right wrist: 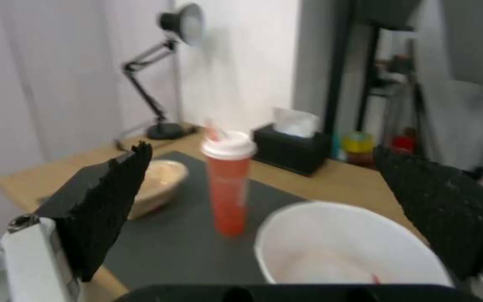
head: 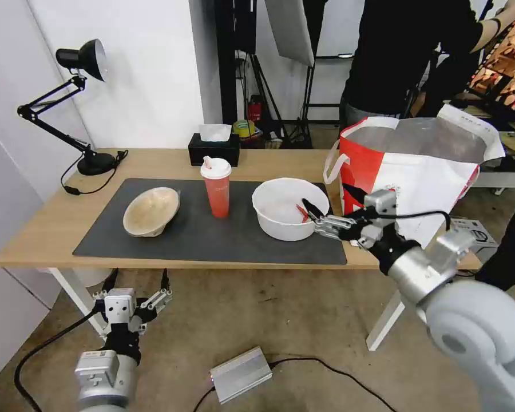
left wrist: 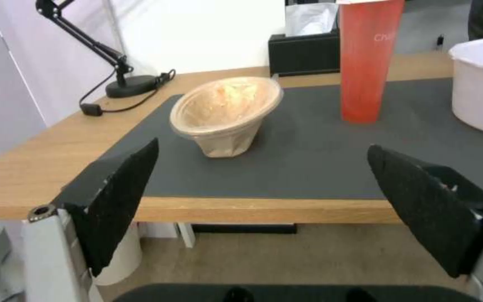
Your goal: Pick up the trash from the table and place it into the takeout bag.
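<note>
My right gripper (head: 329,210) is up by the near right rim of the white bowl (head: 286,210). Its fingers are spread apart and hold nothing. 1 dark fingertip reaches over the bowl's rim, and the other points toward the takeout bag (head: 418,171). From my right wrist, the 2 black pads (right wrist: 107,201) stand wide, with the white bowl (right wrist: 342,247) low between them.

My left gripper (head: 136,281) is out in front of the front edge of the table (head: 46,229), higher than the table top. It is open too, and nothing is in it. From my left wrist, its pads (left wrist: 121,197) frame the table edge and the dark mat (left wrist: 308,167).

All 3 bits of trash sit on the mat (head: 212,237). The beige bowl (head: 151,211) is on the left and tips on its side. The red cup (head: 216,186) with a white lid stands up straight in the middle. The white bowl is on the right and has some red scraps inside. The takeout bag stands open at the right end of the table, just beside the white bowl. Its silver inside shows.

A black tissue box (head: 214,149) and a black lamp (head: 68,103) sit at the back of the table.
</note>
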